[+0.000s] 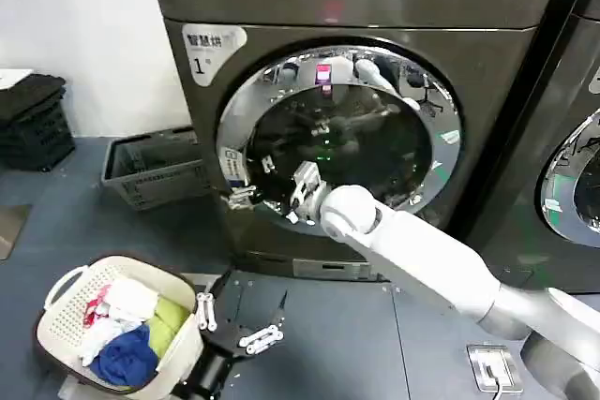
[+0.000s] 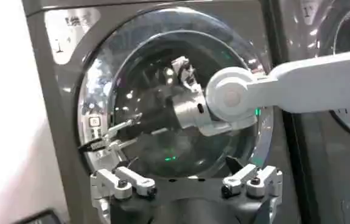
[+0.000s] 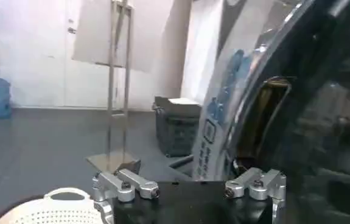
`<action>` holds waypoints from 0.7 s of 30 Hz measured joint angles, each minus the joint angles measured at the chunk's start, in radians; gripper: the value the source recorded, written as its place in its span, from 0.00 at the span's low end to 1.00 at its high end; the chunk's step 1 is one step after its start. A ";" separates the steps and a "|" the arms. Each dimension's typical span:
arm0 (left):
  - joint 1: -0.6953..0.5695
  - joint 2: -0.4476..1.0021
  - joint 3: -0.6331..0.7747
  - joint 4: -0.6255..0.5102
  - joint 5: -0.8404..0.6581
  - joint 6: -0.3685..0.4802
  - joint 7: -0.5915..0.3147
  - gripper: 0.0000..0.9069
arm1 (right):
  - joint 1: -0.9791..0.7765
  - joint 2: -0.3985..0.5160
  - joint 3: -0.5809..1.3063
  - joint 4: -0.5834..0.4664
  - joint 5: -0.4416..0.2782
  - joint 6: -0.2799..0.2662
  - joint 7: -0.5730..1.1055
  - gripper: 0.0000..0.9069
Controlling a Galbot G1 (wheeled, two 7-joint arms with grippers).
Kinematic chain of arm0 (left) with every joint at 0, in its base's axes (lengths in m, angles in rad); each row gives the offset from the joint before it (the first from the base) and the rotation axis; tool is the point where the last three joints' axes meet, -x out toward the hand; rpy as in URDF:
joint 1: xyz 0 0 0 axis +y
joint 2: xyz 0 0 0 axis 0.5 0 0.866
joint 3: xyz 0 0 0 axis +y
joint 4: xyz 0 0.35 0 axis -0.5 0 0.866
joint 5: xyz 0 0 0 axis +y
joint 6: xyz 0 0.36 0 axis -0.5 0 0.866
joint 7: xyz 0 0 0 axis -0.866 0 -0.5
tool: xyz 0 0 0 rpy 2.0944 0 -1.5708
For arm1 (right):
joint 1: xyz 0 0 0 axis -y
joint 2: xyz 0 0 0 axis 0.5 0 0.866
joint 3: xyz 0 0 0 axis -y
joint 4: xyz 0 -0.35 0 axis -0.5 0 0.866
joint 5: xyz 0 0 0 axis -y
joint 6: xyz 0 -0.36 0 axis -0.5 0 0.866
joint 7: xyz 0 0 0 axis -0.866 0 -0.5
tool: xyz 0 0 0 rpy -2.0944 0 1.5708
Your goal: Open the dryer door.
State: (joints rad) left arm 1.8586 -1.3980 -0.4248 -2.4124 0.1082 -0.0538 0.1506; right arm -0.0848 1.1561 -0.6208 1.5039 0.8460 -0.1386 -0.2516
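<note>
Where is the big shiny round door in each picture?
Head view: the dryer door sits in the upper middle, with the right gripper at its lower-left rim.
Left wrist view: the door fills the middle, behind the right arm.
Right wrist view: the door's chrome rim curves down the right side, seen close.
Shared landmark: the blue-and-white sticker on the chrome ring.

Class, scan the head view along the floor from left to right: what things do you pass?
Black crates → grey basket → white laundry basket → left gripper → right arm.
</note>
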 joint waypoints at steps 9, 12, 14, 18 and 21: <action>0.004 0.043 -0.112 -0.010 -0.107 0.009 0.040 1.00 | -0.014 -0.050 -0.002 0.056 0.008 0.005 -0.067 1.00; -0.001 0.057 -0.161 -0.009 -0.148 0.009 0.041 1.00 | -0.022 -0.070 -0.002 0.077 0.008 0.005 -0.097 1.00; -0.004 0.065 -0.197 -0.006 -0.175 0.010 0.041 1.00 | -0.031 -0.086 -0.002 0.095 0.009 0.005 -0.111 1.00; -0.022 0.083 -0.271 0.008 -0.250 0.028 0.046 1.00 | -0.046 -0.122 0.004 0.132 0.010 0.006 -0.152 1.00; -0.041 0.101 -0.334 0.021 -0.324 0.046 0.060 1.00 | -0.060 -0.153 0.013 0.161 0.012 0.006 -0.190 1.00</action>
State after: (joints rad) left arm 1.8176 -1.2971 -0.7587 -2.3909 -0.2161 -0.0076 0.2103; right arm -0.1451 1.0029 -0.6081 1.6652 0.8577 -0.1324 -0.4416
